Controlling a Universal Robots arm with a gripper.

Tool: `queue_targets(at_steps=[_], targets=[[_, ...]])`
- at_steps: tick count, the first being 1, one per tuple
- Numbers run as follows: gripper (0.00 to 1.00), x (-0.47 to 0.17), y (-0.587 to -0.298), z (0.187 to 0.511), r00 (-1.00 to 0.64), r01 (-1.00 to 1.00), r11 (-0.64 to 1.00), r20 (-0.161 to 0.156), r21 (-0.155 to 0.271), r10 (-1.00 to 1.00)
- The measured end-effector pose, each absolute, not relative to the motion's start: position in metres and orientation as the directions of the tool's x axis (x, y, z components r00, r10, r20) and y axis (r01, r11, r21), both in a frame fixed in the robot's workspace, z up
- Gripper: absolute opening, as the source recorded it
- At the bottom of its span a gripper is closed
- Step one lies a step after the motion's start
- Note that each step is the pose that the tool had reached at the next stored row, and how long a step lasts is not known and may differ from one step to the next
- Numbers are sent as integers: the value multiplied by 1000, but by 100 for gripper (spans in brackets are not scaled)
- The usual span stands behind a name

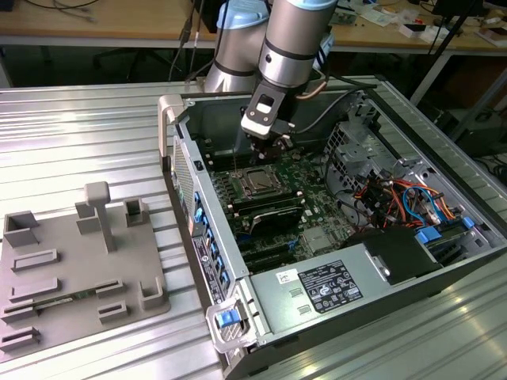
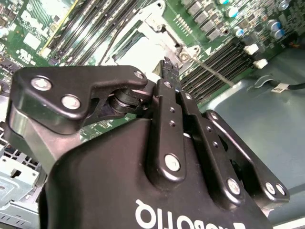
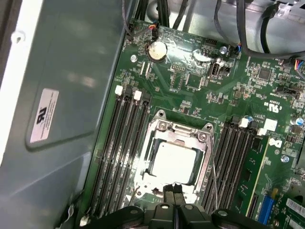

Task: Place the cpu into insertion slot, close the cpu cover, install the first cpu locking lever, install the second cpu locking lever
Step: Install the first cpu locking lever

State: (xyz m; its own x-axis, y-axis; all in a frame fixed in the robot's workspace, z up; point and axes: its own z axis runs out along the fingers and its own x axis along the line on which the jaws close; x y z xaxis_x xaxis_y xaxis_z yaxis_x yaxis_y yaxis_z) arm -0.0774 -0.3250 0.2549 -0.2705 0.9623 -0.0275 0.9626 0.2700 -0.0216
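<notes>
Over mobo (image 3: 190,81), arm (image 1: 293,39) points down w/ gripper (image 3: 173,189) fingers pressed together at cpu cover (image 3: 183,130) edge

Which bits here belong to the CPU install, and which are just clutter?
Job: cpu seated, cpu cover down over it, locking lever, gripper.
Lying about: memory slots, coin battery, grey fixture tray, cable bundle.

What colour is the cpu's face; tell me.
The cpu is dull silver, clearest in the first wrist view.
</notes>
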Motion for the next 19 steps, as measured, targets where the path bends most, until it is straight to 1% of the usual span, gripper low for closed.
queue_targets(at_steps=[7,19], targets=[[11,-106,-326,255,-277,961,276,-26,-21,961],[11,-107,-326,255,-481,877,481,-25,-20,876]])
